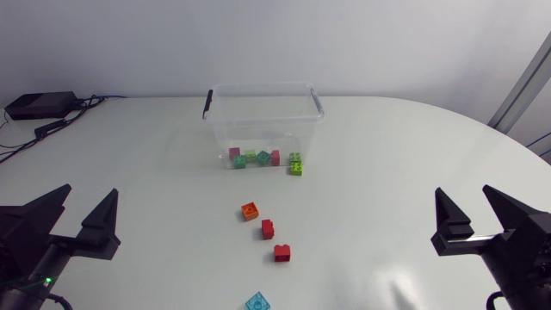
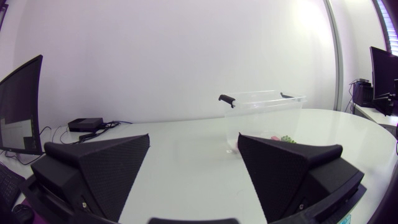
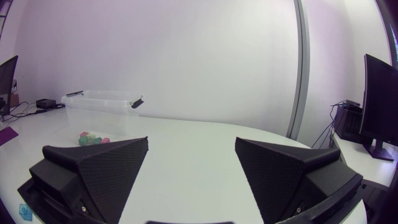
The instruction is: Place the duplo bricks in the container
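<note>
Bricks [image 1: 263, 158]: several inside the clear container [image 1: 258, 116], orange brick [image 1: 250, 210], two red bricks [image 1: 268, 228] [image 1: 282, 252] and blue brick [image 1: 256, 302] on the table [image 1: 387, 155] before it; left gripper [image 1: 90, 192] and right gripper [image 1: 463, 190], well short of it, spread wide, empty.

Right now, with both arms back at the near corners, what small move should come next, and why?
Probably swing the left gripper, which is open and empty, toward the orange brick. It is one of several lying outside the container and looks closest to that arm. The right gripper, also open, sits farther from that brick.
</note>
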You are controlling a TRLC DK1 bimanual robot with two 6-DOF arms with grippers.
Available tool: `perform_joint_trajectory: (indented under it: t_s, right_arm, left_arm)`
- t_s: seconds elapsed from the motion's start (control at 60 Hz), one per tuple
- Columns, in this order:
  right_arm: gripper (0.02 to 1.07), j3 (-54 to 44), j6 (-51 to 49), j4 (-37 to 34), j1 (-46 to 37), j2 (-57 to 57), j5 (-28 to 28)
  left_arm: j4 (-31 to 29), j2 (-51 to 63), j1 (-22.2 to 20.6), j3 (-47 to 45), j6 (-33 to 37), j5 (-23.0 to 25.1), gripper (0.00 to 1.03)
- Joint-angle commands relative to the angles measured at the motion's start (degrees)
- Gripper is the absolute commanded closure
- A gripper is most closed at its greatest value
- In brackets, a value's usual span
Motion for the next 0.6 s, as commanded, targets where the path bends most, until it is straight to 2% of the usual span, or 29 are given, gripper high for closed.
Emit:
perform_joint_trajectory:
  t_s: [0.0, 0.583]
  right_arm:
    - [0.06, -1.37, 1.09, -0.19, 0.56, -0.30, -0.21]
    - [0.06, -1.37, 1.09, -0.19, 0.56, -0.30, -0.12]
  left_arm:
    - [0.21, -0.67, 0.23, -1.43, -0.71, 0.17, 0.04]
    - [0.21, -0.67, -0.21, -1.43, -0.71, 0.17, 0.05]
